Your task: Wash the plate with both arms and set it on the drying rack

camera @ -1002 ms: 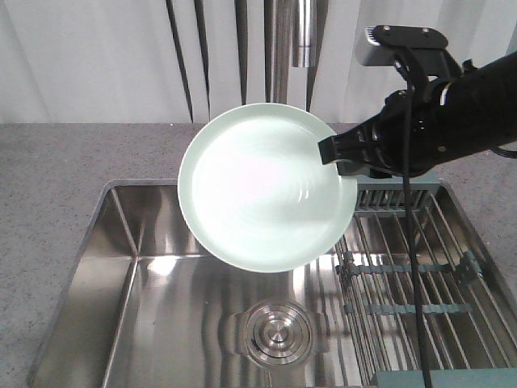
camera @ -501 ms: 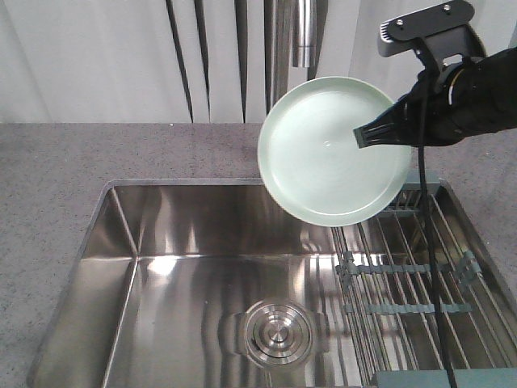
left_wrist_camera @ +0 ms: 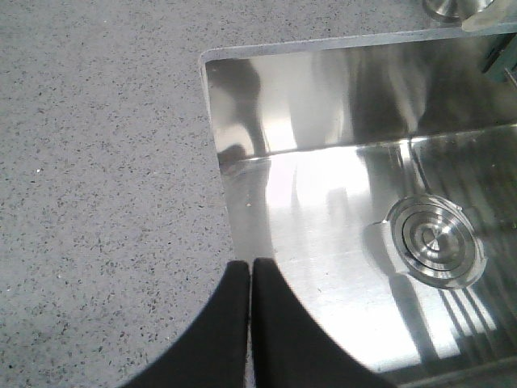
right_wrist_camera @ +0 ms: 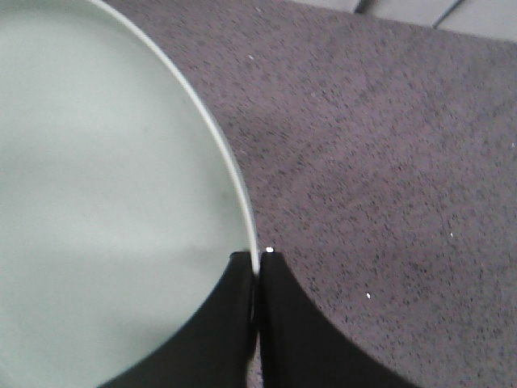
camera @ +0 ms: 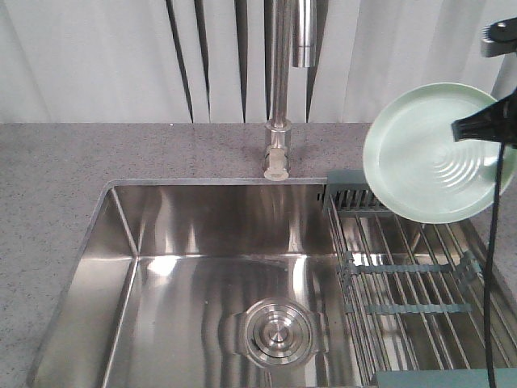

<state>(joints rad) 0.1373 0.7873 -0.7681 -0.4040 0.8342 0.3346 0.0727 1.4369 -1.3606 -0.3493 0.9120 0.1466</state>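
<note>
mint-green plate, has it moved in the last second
Yes. The round pale mint-green plate has swung right, from under the steel faucet to above the steel-rod drying rack.

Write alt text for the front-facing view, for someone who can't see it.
The right gripper, at the frame's right edge, holds a pale mint-green plate by its rim, tilted up on edge above the far end of the drying rack. The rack's steel rods span the right side of a steel sink; a faucet stands behind it.
</note>
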